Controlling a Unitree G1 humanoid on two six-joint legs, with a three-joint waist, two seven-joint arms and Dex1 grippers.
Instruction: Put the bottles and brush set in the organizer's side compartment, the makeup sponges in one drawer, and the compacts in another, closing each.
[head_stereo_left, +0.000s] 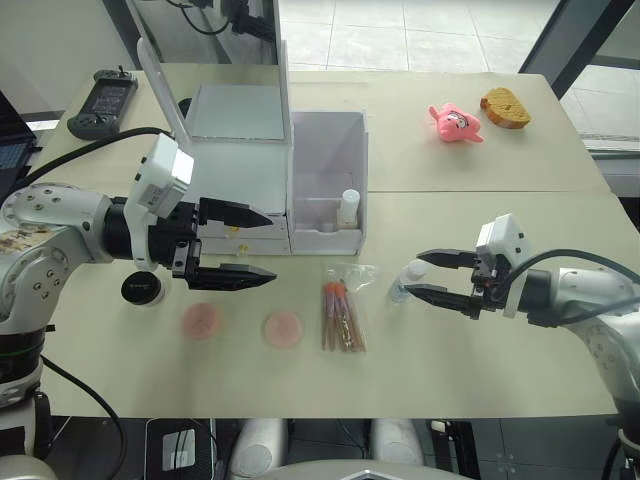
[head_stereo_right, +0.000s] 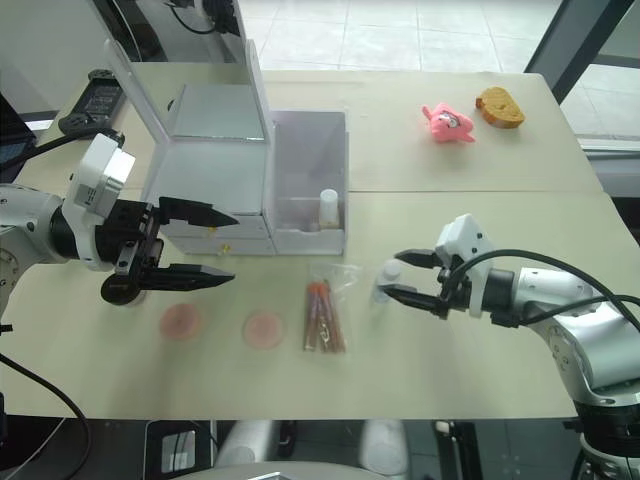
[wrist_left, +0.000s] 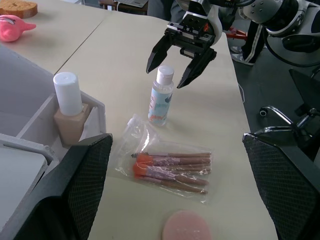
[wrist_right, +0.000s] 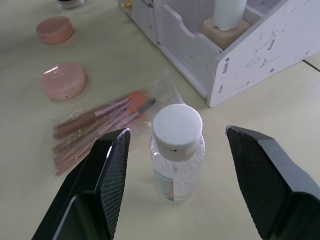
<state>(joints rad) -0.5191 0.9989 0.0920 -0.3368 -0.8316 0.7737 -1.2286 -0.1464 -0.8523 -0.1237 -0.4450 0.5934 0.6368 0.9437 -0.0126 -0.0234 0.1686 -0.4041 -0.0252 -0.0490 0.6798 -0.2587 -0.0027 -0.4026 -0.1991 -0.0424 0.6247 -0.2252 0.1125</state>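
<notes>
The organizer (head_stereo_left: 255, 170) stands near the table's (head_stereo_left: 480, 215) far-left part, the cream bottle (head_stereo_left: 348, 207) upright in its side compartment (head_stereo_left: 330, 180). Both grippers gape empty: the left gripper (head_stereo_left: 258, 246) before the drawers, the right gripper (head_stereo_left: 424, 275) straddling the clear bottle (wrist_right: 176, 152) beside the brush set (head_stereo_left: 342, 317). Two sponges (head_stereo_left: 283, 328) lie near the front edge.

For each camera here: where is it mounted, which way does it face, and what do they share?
Head stereo pair: looks down over the table at organizer, left gripper, right gripper.
Left wrist: looks along its own fingers toward brush set and clear bottle.
Right wrist: fingers flank that bottle.
Shared: bottle, brush set.
</notes>
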